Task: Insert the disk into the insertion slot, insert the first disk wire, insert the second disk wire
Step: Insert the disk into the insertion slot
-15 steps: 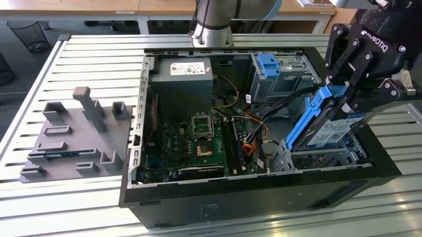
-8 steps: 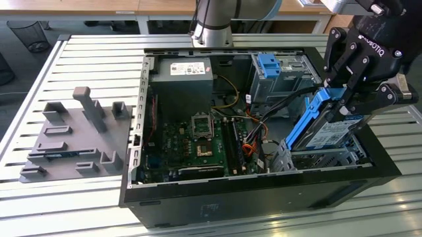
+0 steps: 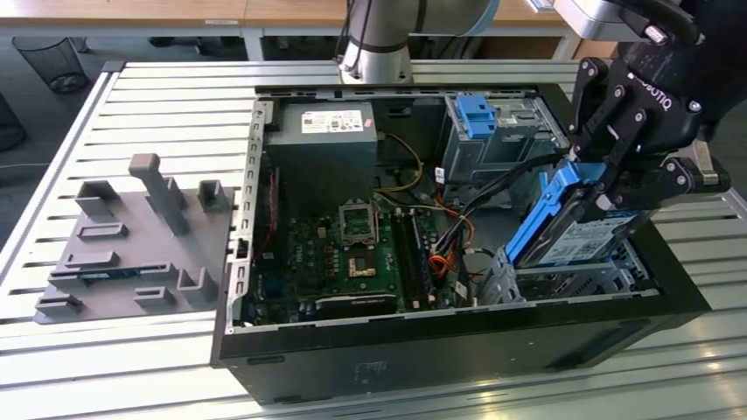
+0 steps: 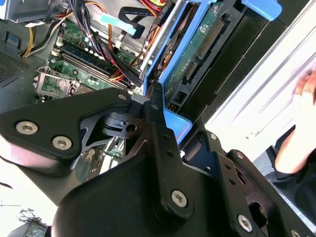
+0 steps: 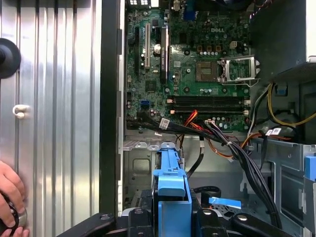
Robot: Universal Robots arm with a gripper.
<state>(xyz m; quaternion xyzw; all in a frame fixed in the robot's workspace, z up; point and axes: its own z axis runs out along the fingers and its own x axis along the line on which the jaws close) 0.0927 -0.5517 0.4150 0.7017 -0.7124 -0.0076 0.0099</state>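
grey tray (image 3: 129,236): on the table, at the exterior view's left.
motherboard (image 3: 350,254): flat inside the open computer case (image 3: 467,350).
insertion slot (image 3: 566,282): just under the disk.
disk (image 3: 580,234): tilted, low end at the slot's open top.
gripper (image 3: 617,191): above the slot, squeezing the disk's blue frame.

The exterior view is looking down from above at the whole open computer case (image 3: 467,337), with the gripper (image 3: 607,197) at the exterior view's right. Both wrist views are riding close behind the gripper, facing past the disk (image 5: 170,195) onto the motherboard (image 5: 197,74), which all three are sharing.
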